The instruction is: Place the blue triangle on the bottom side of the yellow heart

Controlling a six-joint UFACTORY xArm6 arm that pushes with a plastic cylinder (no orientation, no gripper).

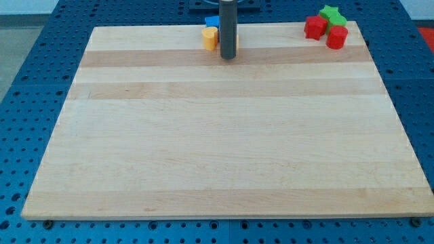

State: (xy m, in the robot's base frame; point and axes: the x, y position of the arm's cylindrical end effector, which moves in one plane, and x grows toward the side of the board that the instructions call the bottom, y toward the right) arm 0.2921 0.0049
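One wooden bench (pixel 224 135) fills most of the view, resting on a blue pegboard (pixel 41 41). My tip (pixel 228 57) sits near the view's top edge, just to the right of the yellow heart (pixel 209 38). The blue triangle (pixel 212 22) (half hidden by the rod) lies just above the heart. No end effector exists to clench or release. Two red blocks (pixel 314 27) (pixel 337 36) and a green star (pixel 331 13) cluster top right.

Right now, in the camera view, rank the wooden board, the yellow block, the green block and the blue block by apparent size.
1. Wooden board, by far the largest.
2. Green block and yellow block: look alike, unranked; my tip partly hides the yellow one.
3. Blue block: only part of it shows, true size unsure.
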